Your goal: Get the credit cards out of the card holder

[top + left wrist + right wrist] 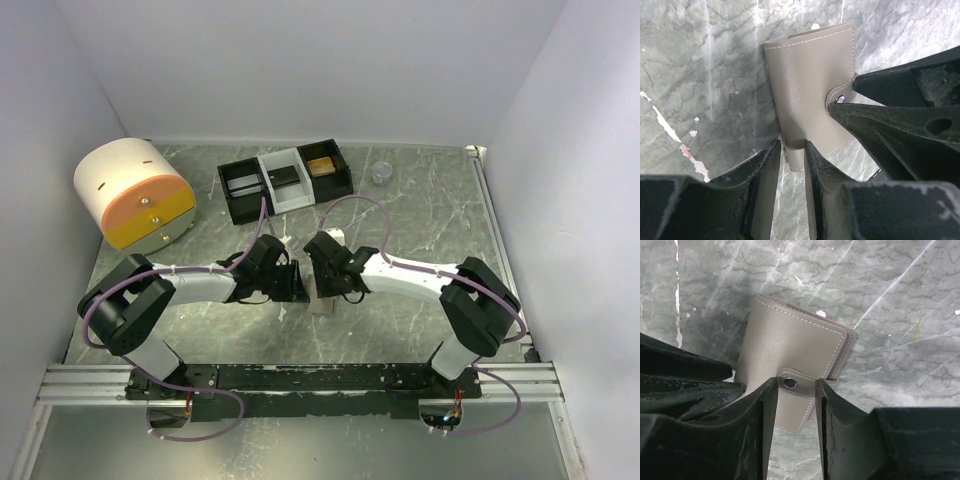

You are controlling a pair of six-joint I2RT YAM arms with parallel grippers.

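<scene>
Left gripper (791, 162): fingers pinch one edge of the holder (810, 85). Right gripper (796, 390): fingers are part open at its snap tab (790, 383). The holder is folded shut between the two grippers, mid-table (420, 200); can't tell if it is lifted. No cards show. Step, as judged: unsnapping. Next, the right pulls the tab free while the left braces hard.
</scene>
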